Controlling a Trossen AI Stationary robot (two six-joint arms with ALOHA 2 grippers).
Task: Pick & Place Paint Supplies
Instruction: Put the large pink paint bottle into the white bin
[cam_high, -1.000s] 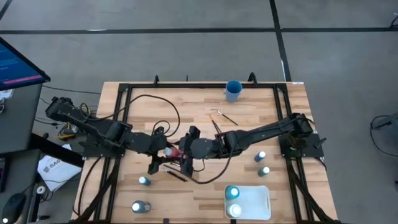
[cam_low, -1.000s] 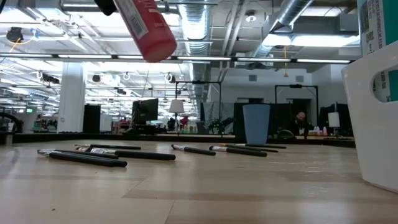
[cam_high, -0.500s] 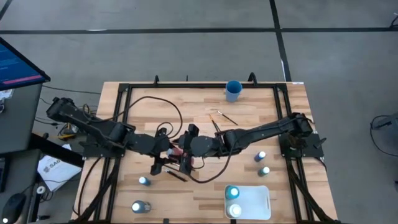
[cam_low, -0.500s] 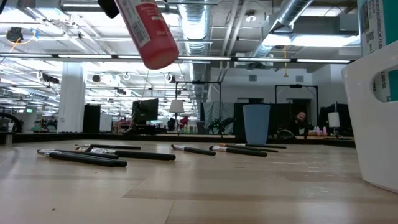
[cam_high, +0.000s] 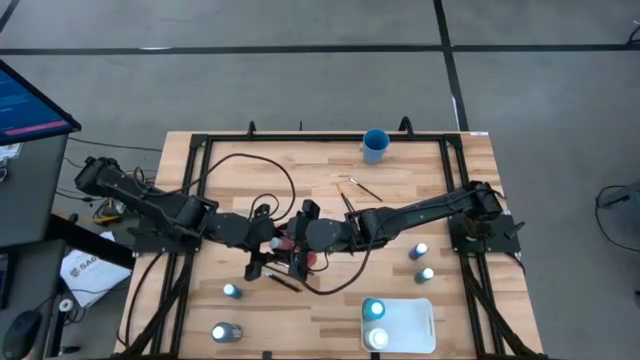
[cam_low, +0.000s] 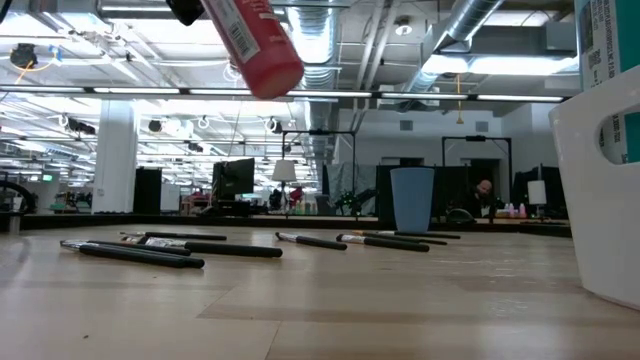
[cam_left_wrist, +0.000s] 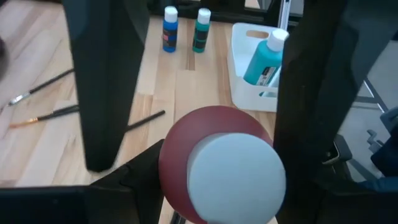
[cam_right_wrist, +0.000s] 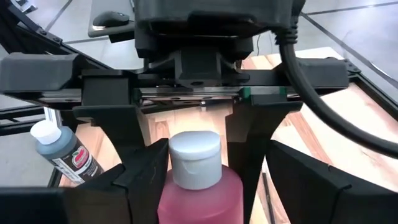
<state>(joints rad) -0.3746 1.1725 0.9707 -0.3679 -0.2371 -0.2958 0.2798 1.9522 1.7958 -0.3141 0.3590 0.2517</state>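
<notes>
High view: the left gripper (cam_high: 279, 240) and right gripper (cam_high: 300, 243) were brought together at mid-table, the red paint bottle (cam_high: 291, 242) held between them above the boards. Loose paintbrushes (cam_high: 360, 187) were scattered farther back, near the blue cup (cam_high: 375, 146); a white tray (cam_high: 412, 324) sat at the near right edge.

Low view: the red bottle (cam_low: 254, 43) was seen tilted, raised well clear of the table (cam_low: 320, 300), with brushes (cam_low: 145, 255) lying flat below.

Left wrist view: the bottle's pale cap (cam_left_wrist: 237, 176) was framed between the left fingers (cam_left_wrist: 101, 87), which were clenched on its body.

Right wrist view: the right fingers (cam_right_wrist: 142, 180) were seen spread on either side of the bottle (cam_right_wrist: 198, 193), released, not pressing it.
</notes>
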